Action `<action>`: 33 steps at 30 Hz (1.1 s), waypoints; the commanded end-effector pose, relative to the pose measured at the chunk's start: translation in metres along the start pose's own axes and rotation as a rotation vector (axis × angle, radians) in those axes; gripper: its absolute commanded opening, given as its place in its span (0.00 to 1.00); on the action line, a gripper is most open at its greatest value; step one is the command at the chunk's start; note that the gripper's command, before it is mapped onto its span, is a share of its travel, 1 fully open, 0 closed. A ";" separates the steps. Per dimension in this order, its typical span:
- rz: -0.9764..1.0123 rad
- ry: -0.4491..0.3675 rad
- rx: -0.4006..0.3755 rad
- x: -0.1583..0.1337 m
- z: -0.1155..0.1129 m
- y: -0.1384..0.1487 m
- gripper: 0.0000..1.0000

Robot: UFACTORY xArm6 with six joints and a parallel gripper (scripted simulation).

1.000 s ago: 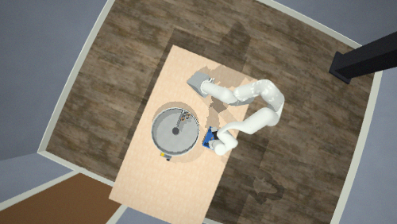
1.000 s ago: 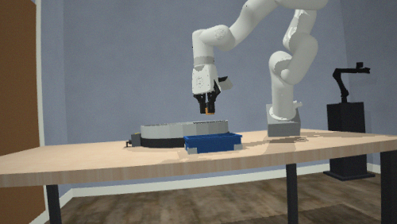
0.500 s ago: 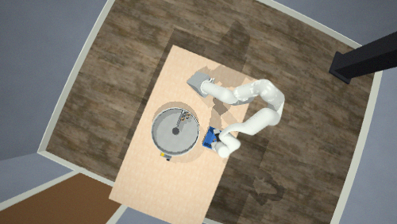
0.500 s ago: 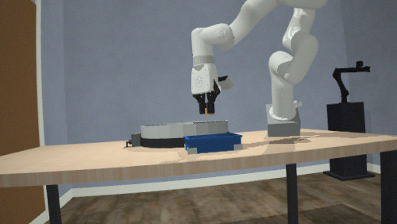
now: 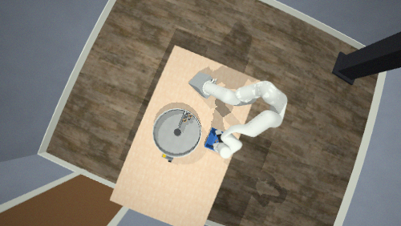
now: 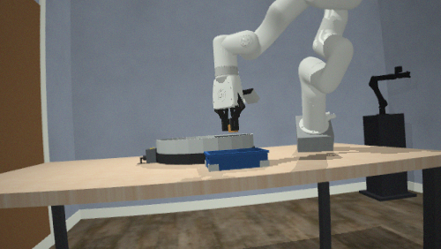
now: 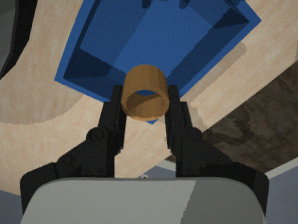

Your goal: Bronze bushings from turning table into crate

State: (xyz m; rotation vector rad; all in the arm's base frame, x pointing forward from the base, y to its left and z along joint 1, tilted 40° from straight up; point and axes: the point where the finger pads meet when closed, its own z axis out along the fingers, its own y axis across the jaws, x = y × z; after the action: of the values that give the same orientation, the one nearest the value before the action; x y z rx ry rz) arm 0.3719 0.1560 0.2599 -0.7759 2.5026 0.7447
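Bronze cylindrical bushing [image 7: 144, 92] clamped in black two-finger gripper [image 7: 144, 117], hanging above blue plastic crate [image 7: 100, 36] upper centre. Advice: centre over crate, descend, then release.

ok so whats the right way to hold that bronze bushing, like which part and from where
Across its outer curved wall, one finger on each side, coming from above. The gripper is already shut on the bronze bushing that way: it is a short open tube, so opposite wall sides suit the fingers, and its bore stays free above the crate.

White arm [image 6: 282, 22] bent, pincer [image 7: 145, 117] pointing down, clamped on bushing [image 7: 144, 91]
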 end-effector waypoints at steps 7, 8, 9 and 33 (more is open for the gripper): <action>-0.001 -0.003 0.001 -0.002 0.049 0.000 0.00; -0.001 -0.003 0.001 -0.002 0.049 0.000 0.00; -0.001 -0.003 0.001 -0.002 0.052 0.000 0.00; -0.001 -0.003 0.001 -0.002 0.058 0.000 0.00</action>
State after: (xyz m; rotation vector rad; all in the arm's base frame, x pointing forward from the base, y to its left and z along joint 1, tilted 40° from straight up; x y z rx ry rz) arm 0.3853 0.1910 0.2165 -0.7759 2.5022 0.7448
